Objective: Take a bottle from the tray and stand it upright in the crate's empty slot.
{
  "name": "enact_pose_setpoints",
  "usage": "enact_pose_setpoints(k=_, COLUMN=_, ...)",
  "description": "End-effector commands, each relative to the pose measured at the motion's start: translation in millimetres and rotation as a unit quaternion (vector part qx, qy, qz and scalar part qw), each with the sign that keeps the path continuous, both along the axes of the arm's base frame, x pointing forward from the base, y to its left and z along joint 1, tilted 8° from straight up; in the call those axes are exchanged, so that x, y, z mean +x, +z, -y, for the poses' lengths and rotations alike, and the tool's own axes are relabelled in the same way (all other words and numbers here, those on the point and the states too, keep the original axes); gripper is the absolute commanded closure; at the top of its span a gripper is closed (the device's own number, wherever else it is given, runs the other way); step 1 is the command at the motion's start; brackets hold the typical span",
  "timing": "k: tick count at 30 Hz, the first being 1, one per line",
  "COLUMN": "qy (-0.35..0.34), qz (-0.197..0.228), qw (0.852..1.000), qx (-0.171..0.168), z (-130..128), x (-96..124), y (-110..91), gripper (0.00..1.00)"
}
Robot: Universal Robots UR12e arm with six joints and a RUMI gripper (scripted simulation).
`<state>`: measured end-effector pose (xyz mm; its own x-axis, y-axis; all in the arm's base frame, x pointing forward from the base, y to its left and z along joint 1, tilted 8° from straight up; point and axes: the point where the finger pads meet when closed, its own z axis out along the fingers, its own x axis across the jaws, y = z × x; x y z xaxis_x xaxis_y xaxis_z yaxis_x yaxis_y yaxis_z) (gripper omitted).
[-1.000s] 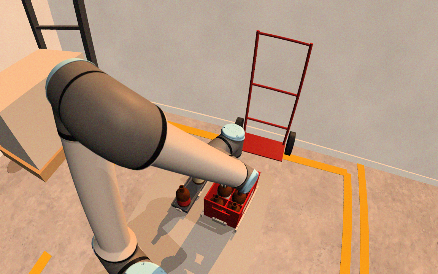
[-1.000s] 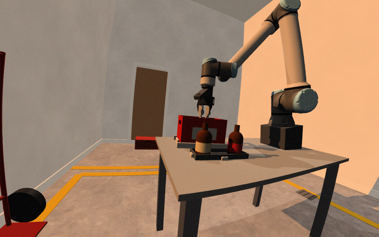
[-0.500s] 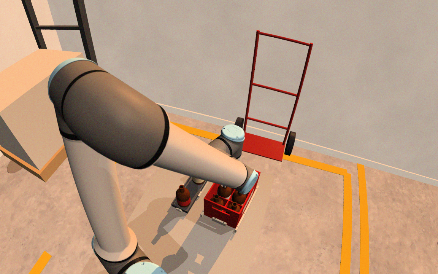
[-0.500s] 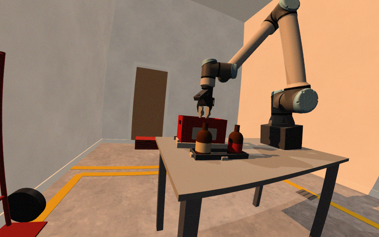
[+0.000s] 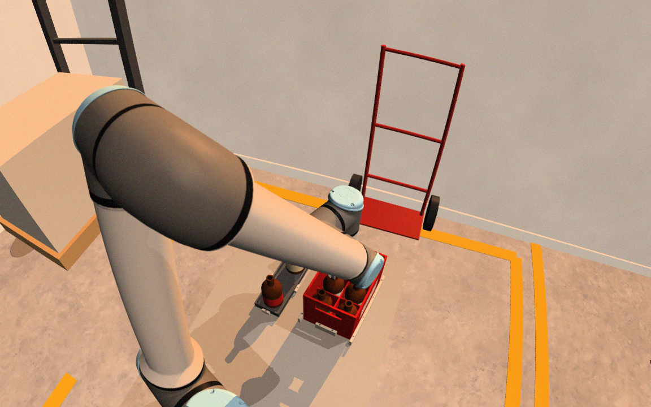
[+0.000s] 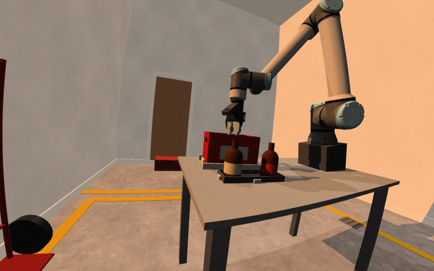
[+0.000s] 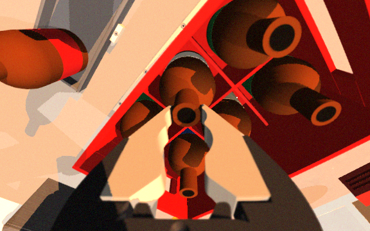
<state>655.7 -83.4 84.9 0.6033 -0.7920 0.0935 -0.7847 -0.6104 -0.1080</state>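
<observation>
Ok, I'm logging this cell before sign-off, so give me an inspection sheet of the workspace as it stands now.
Surface: grey table carrying the crate, the tray and the arm's dark pedestal.
Job's things: red crate with brown bottles in its slots; one bottle sits low in a slot, neck between the fingers. Dark tray holds two bottles, one cream-labelled, one red-labelled.
Clutter: nothing seen.
Grippers: gripper shut on that bottle's neck, above the crate.
Cables: nothing seen.
Surroundings: red hand truck, brown door, orange floor lines, large box.
</observation>
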Motion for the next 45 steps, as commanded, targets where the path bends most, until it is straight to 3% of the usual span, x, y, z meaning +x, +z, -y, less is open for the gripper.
enact_pose_setpoints(k=1, qy=0.0, qz=0.001, qw=1.0, qx=0.0, z=0.2, x=0.6, y=0.7, gripper=1.0)
enact_pose_setpoints(k=34, qy=0.0, qz=0.001, qw=1.0, qx=0.0, z=0.2, x=0.6, y=0.7, gripper=1.0)
enact_pose_setpoints(k=35, qy=0.0, qz=0.001, qw=1.0, qx=0.0, z=0.2, x=0.6, y=0.7, gripper=0.62)
enact_pose_setpoints(k=45, qy=0.0, qz=0.001, qw=1.0, qx=0.0, z=0.2, x=0.6, y=0.7, gripper=0.62)
